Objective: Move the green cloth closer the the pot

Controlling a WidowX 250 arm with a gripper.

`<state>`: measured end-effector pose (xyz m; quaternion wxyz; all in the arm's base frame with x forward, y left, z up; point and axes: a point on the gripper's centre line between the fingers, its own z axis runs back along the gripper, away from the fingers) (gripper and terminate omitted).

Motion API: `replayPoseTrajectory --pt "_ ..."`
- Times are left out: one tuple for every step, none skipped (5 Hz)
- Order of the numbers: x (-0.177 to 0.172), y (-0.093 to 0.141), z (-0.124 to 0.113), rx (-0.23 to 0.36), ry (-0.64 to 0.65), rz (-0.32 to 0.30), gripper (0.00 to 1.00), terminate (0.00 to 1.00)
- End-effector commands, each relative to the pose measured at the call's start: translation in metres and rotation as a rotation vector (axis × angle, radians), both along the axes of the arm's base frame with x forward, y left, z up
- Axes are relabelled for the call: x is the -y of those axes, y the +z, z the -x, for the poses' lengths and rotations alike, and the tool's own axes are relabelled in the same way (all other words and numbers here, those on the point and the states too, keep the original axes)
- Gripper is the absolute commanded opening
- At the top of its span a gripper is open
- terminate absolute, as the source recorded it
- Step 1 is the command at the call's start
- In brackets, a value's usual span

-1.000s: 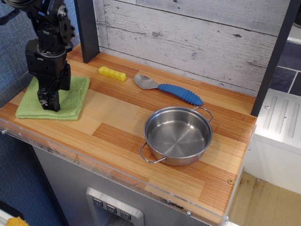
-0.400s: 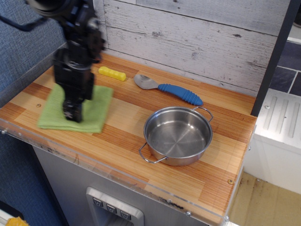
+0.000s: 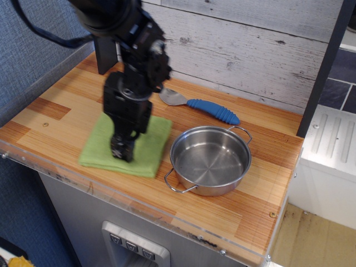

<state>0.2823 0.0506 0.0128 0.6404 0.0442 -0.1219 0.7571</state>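
Cloth has slid with the gripper, clenched on it, now just beside the pot; task nearly done.

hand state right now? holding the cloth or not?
Hand: down on the green cloth, fingers together, apparently pinching or pressing it. Whether it truly grips the cloth cannot be told. Cloth lies beside the pot.
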Motion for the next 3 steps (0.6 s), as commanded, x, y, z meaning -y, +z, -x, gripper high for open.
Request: replayPoseTrajectory --pt "0.032 0.01 0.002 0.048 -0.075 0.007 1.0 0.0" --pt "0.029 0.013 0.001 0.057 -0.073 0.004 1.0 0.0" --pt "0.021 0.024 -0.001 0.082 -0.052 0.0 1.0 0.0"
